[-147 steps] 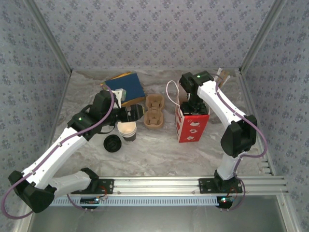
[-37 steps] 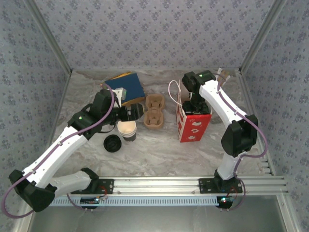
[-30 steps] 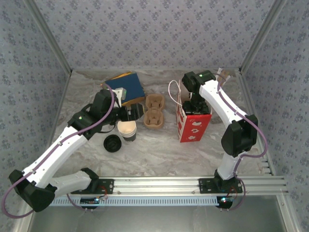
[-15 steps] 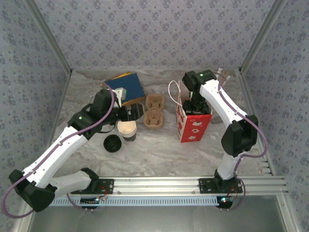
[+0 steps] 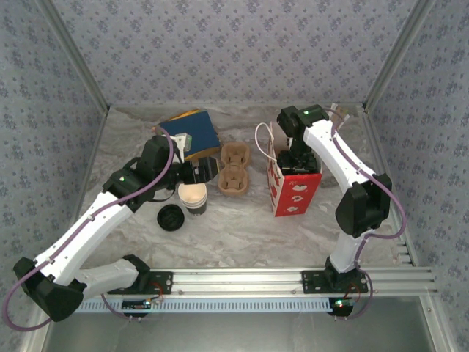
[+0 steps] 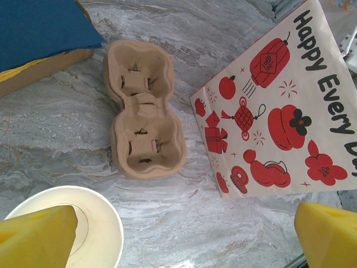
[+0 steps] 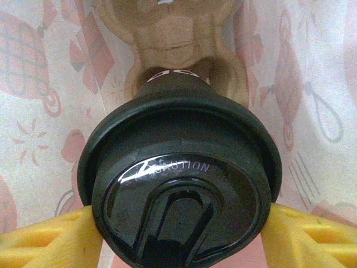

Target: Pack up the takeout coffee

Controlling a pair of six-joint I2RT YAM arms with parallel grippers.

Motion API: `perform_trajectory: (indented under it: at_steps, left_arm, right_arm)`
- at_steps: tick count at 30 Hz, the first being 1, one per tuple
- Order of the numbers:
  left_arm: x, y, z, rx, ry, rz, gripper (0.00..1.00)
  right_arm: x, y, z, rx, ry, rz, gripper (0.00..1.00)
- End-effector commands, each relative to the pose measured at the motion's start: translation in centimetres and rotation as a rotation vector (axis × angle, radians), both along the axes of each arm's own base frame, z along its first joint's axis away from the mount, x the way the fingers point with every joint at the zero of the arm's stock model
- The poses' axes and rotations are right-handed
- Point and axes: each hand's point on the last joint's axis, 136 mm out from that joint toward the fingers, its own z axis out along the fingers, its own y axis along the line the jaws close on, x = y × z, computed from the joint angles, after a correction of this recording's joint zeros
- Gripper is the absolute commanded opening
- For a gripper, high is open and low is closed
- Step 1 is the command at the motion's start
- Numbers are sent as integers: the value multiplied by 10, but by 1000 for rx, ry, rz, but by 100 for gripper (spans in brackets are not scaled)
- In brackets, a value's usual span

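Showing the takeout coffee (image 7: 181, 184) from above, lowered inside the paper bag (image 5: 293, 192): its round black lid was glossy, with raised caution lettering and a moulded sip spout, and it hid most of the cup wall. The right gripper (image 7: 179, 231) pinched the lid's rim between yellow fingers (image 7: 44, 240). The left gripper (image 6: 181, 237) stood spread wide above a stack of lidless cups (image 6: 83, 223). Counted: one lidded cup, one bag, one loose lid (image 5: 170, 217), one blue box (image 5: 192, 132), and two pulp carriers, the bagged carrier (image 7: 178, 39) beyond the cup and the table carrier (image 6: 142, 131) just left of the bag. Printed bag walls stood close on the lid's left and right. Bare marble table (image 5: 242, 235) lay open on the near side of the bag and the table carrier.
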Motion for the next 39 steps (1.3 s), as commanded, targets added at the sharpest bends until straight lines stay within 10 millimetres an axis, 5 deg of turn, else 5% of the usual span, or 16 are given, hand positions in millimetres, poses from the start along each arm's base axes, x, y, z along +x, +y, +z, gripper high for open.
perform_trajectory:
  at_steps: [1,39]
  left_arm:
    - [3,0,13,-18,-21,10,100]
    - [2,0,12,-19,-18,9,100]
  right_arm:
    - [-1,-4,4,-12,10,8,72]
    - [-1,-9,3,-27,12,5,72]
